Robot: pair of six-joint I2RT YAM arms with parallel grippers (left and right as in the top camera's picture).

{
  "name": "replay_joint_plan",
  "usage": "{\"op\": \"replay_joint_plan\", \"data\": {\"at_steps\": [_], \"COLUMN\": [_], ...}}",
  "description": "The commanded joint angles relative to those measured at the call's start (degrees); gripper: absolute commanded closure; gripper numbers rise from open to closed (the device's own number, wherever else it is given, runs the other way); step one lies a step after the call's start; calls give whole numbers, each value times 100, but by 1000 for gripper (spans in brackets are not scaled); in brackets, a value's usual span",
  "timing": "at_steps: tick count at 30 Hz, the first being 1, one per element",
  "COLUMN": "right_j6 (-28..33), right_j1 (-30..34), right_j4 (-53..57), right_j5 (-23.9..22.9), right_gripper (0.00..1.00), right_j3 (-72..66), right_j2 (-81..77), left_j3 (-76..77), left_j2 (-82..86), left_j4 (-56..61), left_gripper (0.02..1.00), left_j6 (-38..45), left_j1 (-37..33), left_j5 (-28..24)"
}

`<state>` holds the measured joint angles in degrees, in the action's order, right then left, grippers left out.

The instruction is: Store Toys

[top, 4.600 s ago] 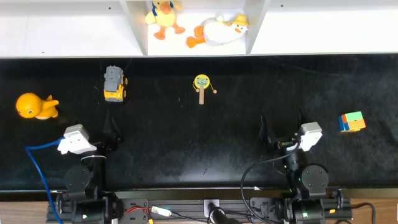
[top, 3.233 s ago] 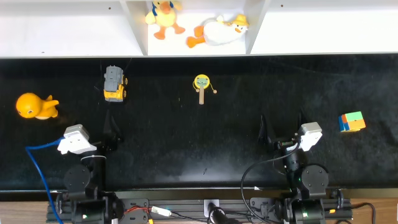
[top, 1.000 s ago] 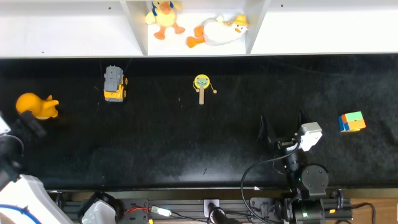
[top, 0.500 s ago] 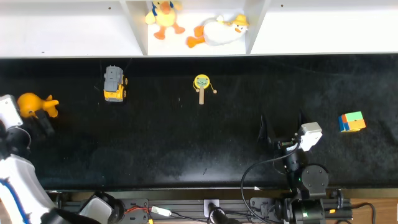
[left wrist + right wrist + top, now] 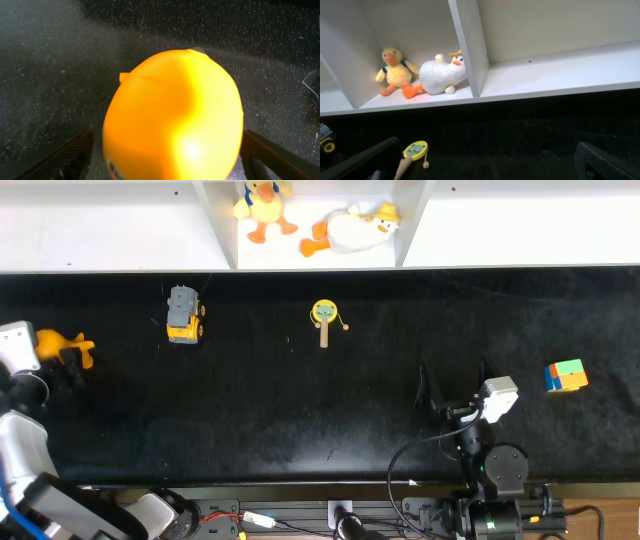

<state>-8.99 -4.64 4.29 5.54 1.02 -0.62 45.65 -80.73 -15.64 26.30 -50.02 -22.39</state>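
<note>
Currently left gripper (image 5: 70, 360) at far left of black table (image 5: 300, 410), released, 2 fingers spread either side of orange duck (image 5: 172, 115), which sits on table between them

Right gripper (image 5: 452, 388) raised near own base, released, holding nothing

Toy truck (image 5: 183, 314), rattle drum (image 5: 324, 318), colour cube (image 5: 565, 376) on table, well apart

2 plush toys in middle compartment of white shelf (image 5: 120, 230): yellow duckling (image 5: 264, 205), white goose (image 5: 355, 228)

An orange duck (image 5: 172, 115), a grey-and-yellow truck (image 5: 183, 314) and a multicoloured cube (image 5: 565, 376) sit on a black tabletop (image 5: 300, 410).
</note>
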Motion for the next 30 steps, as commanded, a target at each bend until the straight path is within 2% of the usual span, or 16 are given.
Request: {"op": "replay_joint_plan", "data": {"at_steps": [1, 5, 7, 11, 14, 19, 30], "right_j6": [-22, -22, -22, -22, -22, -22, -22], "right_j1": [-31, -31, -31, -31, -31, -31, -31], "right_j4": [-24, -24, -24, -26, -24, -24, -24], "right_j5": [-33, -33, -33, -33, -33, -33, -33], "right_gripper": [5, 7, 5, 3, 5, 5, 3], "right_j3": [-74, -74, -74, -74, -74, -74, -74], "right_j2": [42, 42, 42, 42, 42, 42, 42], "left_j3": [-70, -70, -70, -70, -70, -70, 389], "left_j2": [-68, -68, -70, -81, -142, -201, 122], "left_j4": [216, 433, 487, 490, 496, 514, 933], "left_gripper": [134, 233, 336, 476, 533, 557, 621], "left_j6": [221, 221, 221, 223, 223, 195, -1132], "left_j1": [-50, -57, -70, -140, -205, -216, -35], "left_j5": [-334, -374, -374, -402, -555, -612, -599]}}
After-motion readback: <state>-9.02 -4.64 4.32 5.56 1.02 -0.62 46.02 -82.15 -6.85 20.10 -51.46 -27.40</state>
